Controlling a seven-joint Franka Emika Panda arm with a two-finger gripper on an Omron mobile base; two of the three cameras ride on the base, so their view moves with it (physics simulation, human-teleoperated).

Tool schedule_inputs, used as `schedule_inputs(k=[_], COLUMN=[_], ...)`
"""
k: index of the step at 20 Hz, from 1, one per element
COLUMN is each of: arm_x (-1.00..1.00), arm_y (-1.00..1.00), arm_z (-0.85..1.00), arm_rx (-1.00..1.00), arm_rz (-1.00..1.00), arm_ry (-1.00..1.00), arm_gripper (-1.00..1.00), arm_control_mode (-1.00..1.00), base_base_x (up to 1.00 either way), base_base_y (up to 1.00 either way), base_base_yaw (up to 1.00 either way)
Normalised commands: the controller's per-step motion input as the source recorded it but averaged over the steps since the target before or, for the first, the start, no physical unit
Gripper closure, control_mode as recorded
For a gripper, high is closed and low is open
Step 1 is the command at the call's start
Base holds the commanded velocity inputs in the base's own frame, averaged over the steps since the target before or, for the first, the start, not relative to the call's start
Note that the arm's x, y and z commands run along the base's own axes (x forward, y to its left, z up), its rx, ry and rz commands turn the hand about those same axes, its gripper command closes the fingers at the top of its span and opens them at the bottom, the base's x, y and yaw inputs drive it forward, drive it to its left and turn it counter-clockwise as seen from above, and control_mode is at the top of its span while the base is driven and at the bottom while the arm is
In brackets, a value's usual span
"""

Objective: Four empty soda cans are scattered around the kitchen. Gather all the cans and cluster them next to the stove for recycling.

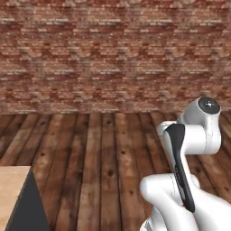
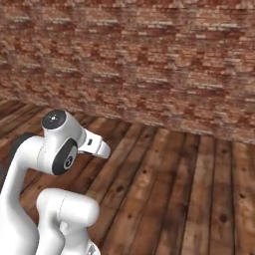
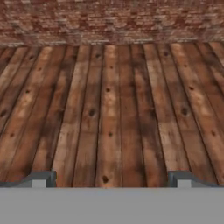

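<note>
The jaws (image 3: 112,178) stood spread wide and held nothing, their tips at 7 and 5 o'clock of the hand view. Between and beyond them lay bare plank floor (image 3: 109,109), running toward 12 o'clock to a brick wall (image 3: 112,19). No can or stove lay anywhere ahead, so their direction from the jaws could not be told. A worktop corner (image 1: 11,189) sat at 8 o'clock of the left base view. Judged from this, the base needed to turn before any reach.
</note>
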Motion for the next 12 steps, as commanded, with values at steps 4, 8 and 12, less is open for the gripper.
schedule_inputs(k=[4, 8, 12], arm_x=[0.0, 0.0, 0.0], arm_y=[0.0, 0.0, 0.0], arm_z=[0.0, 0.0, 0.0], arm_rx=[0.0, 0.0, 0.0], arm_rz=[0.0, 0.0, 0.0], arm_ry=[0.0, 0.0, 0.0], arm_gripper=[-1.0, -1.0, -1.0], arm_control_mode=[1.0, 1.0, 1.0], base_base_x=[1.0, 1.0, 1.0], base_base_y=[-0.51, -0.39, -0.34], base_base_yaw=[0.29, 0.46, 0.5])
